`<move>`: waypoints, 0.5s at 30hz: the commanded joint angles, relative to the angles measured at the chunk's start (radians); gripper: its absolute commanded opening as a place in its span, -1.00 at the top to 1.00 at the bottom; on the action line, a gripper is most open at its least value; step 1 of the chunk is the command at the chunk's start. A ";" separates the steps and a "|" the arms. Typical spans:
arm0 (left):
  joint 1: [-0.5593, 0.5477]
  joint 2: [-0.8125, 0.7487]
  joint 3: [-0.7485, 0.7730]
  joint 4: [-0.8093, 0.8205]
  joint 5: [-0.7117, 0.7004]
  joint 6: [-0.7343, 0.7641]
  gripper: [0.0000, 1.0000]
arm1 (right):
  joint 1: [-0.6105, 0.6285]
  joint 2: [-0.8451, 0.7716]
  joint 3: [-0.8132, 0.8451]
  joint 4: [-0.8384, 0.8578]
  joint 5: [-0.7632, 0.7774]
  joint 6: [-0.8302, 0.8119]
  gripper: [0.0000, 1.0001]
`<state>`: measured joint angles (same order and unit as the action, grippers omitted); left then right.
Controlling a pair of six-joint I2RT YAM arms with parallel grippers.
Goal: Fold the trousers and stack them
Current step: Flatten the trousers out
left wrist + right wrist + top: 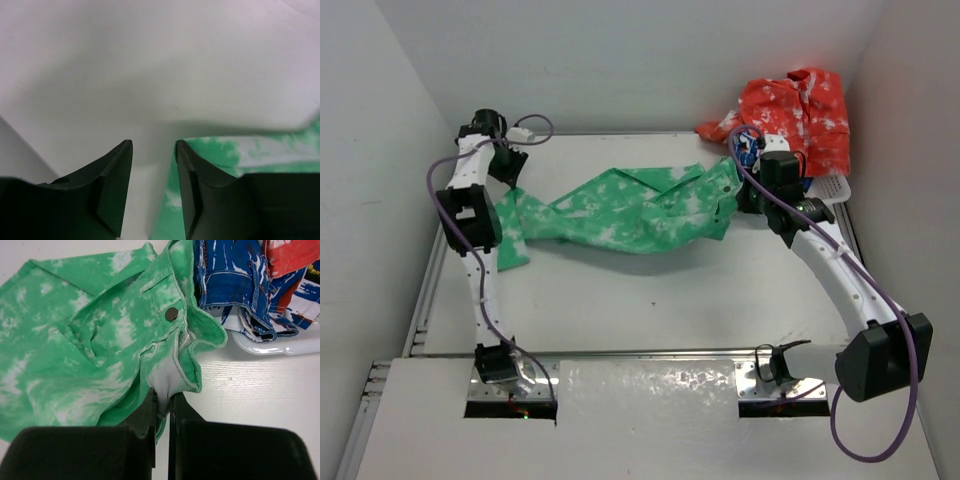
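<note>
Currently the right pincer (161, 404) is pinching a thin fold of the trousers (75, 340), button (171, 314) just beyond its tips, and risking slippage under tension, while the left pincer (153, 150) is hanging spread.

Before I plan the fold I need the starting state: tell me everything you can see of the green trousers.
The trousers are soft green cloth with white blotches, held up at the waist end above the table, waistband to the right, legs trailing left. A dark button sits on the waistband. The right gripper pinches pale lining just below it. The waistband hangs near blue cloth in a white basket. The left gripper is open beside the leg end.
</note>
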<state>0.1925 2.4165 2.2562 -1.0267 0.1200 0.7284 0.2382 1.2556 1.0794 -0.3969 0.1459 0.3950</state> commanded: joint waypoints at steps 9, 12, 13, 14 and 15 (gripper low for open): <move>0.038 -0.681 -0.655 0.173 -0.071 -0.009 -0.21 | -0.004 0.044 0.059 0.000 0.037 -0.012 1.00; 0.039 -0.810 -0.840 0.098 0.012 0.009 -0.30 | -0.004 0.057 0.073 -0.017 0.041 -0.018 1.00; 0.041 -0.833 -0.869 0.074 0.054 0.019 -0.41 | -0.004 0.057 0.071 -0.017 0.041 -0.016 1.00; 0.042 -0.836 -0.915 0.032 0.064 0.025 -0.52 | -0.004 0.054 0.062 -0.013 0.043 -0.009 1.00; 0.042 -0.838 -0.938 0.014 0.066 0.034 -0.52 | -0.004 0.051 0.057 -0.008 0.043 -0.004 1.00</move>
<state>0.2363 1.5227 1.4330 -0.9142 0.1139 0.7185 0.2379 1.3136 1.0992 -0.4286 0.1585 0.3916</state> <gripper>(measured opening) 0.745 0.011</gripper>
